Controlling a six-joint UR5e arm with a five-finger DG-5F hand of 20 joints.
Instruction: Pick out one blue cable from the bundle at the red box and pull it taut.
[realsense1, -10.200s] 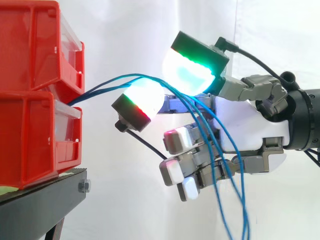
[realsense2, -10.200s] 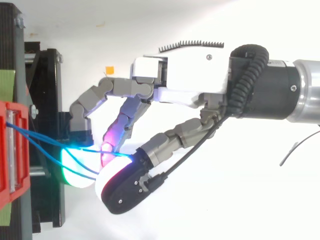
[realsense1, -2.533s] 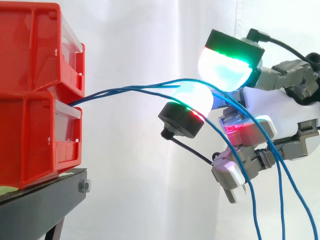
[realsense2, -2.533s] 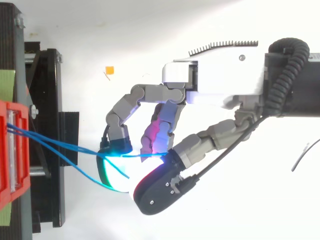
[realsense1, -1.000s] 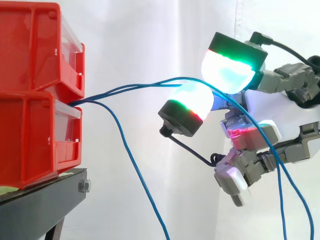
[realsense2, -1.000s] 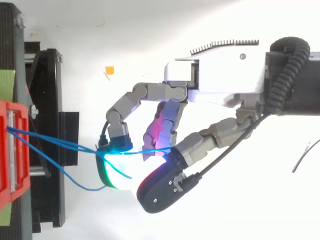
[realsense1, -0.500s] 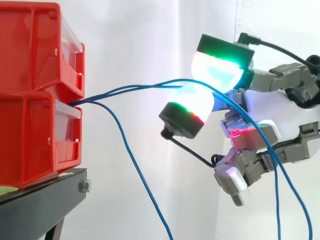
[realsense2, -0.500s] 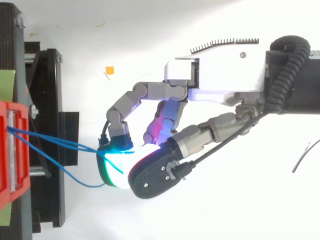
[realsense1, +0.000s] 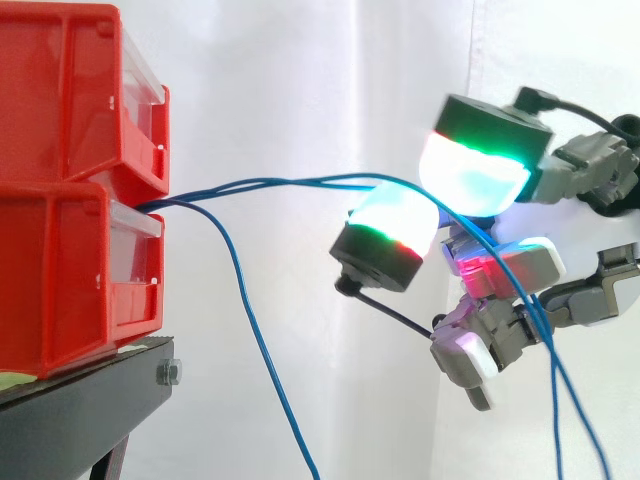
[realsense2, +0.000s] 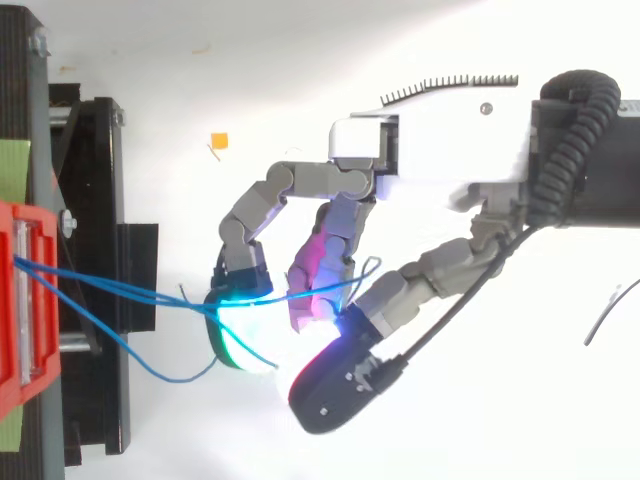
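— First entry, far left?
— Red bins (realsense1: 60, 280): stacked, hard glossy plastic with clear front lips. They sit on a black stand (realsense1: 80, 410) of matt metal. Behind is a white curtain (realsense1: 300, 80) in soft folds.

— Next along?
— Blue cables (realsense1: 290, 183): thin, round, smooth. They leave the gap between the bins and run nearly level to the right. Their long axis lies left to right, slightly bowed, not drawn straight.
— Slack cable (realsense1: 255, 330): same origin. In the side view it drops in a curve toward the lower edge. The top view gives it as a loop beside the stand.

— And at the right?
— Hand (realsense2: 430, 160): white shell, grey jointed fingers curled round the blue cables. The cables pass between domed glowing pads (realsense1: 385, 225), green-edged and close together. The side view adds the cables hanging steeply down past the hand. The top view adds them crossing a magenta-lit finger and curling into a small loop beside the palm. It also shows a small orange tag (realsense2: 218, 140) between stand and hand.
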